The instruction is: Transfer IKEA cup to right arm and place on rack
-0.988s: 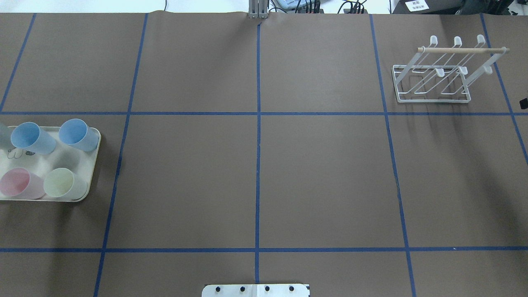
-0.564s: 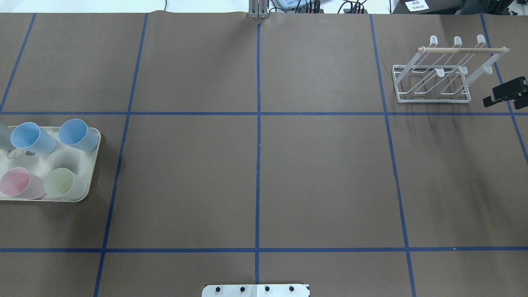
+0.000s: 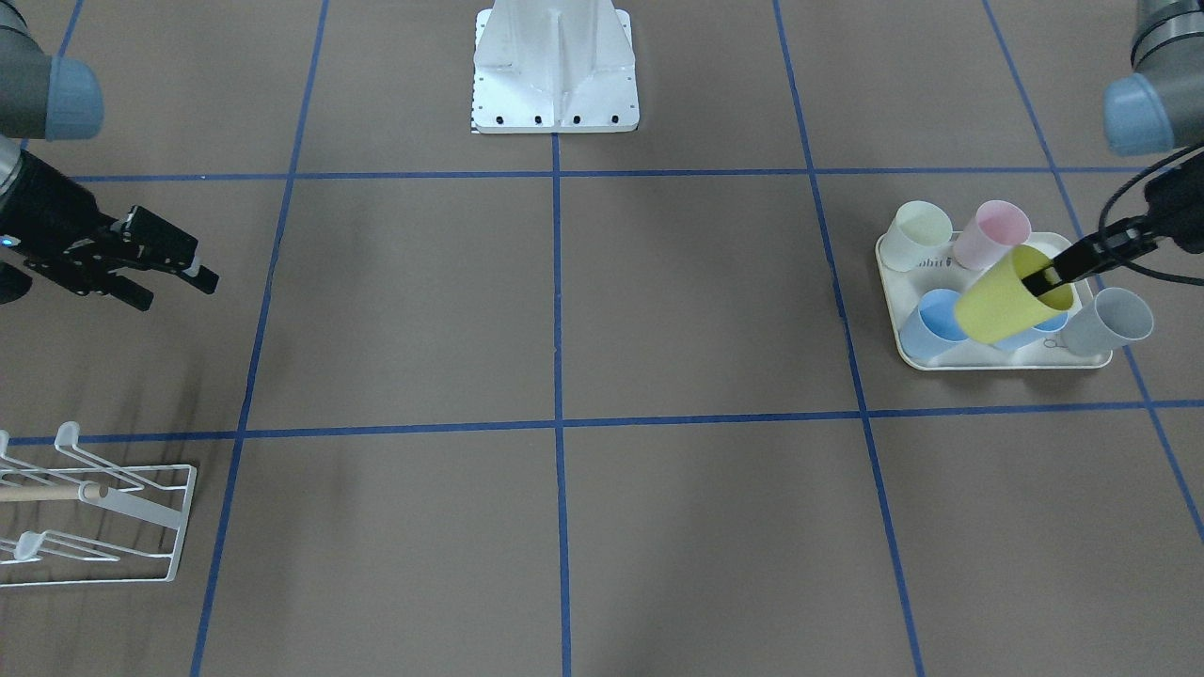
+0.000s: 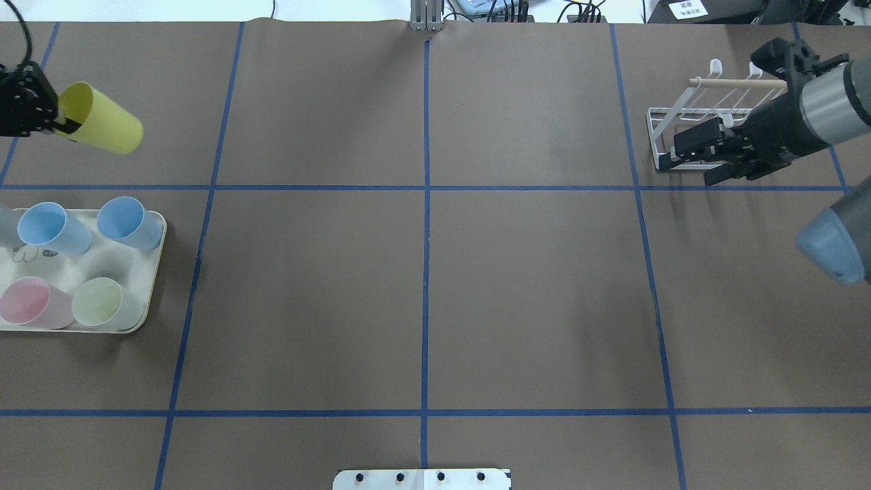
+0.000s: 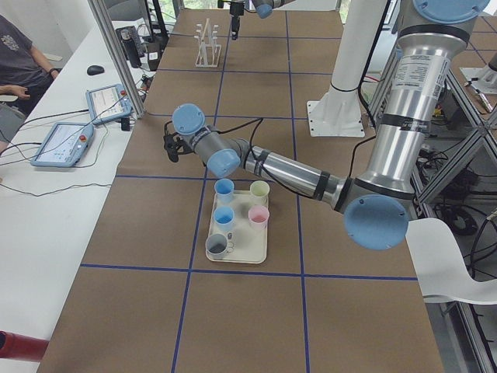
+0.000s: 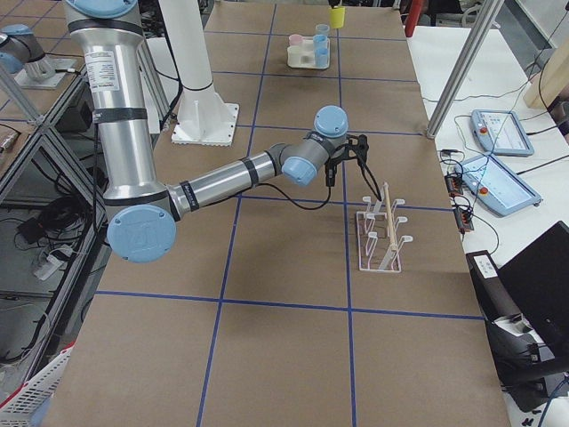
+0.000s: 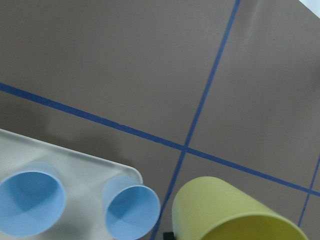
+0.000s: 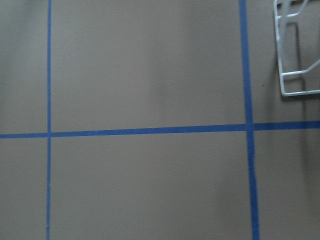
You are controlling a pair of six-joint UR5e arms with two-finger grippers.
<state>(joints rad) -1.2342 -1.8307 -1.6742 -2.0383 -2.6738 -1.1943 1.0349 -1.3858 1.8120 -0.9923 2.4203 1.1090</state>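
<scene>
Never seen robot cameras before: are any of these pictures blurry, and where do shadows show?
Right wrist view: soft throughout, the rack and tape lines fuzzy. Left wrist view: the yellow cup cropped by the bottom edge. Overhead view: sharp, streaky shadows on the table near the right gripper.

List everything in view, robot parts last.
table: 1, brown, blue tape grid
tray: 1, cream, table's left end
blue cups: 2, blue, on tray
pink cup: 1, pink, on tray
pale green cup: 1, pale green, on tray
grey cup: 1, grey, on tray
yellow cup: 1, yellow, aloft near tray
rack: 1, white wire, wooden dowel, right end
left claw: 1, black, shut on yellow cup's rim
right claw: 1, black, open, near rack
</scene>
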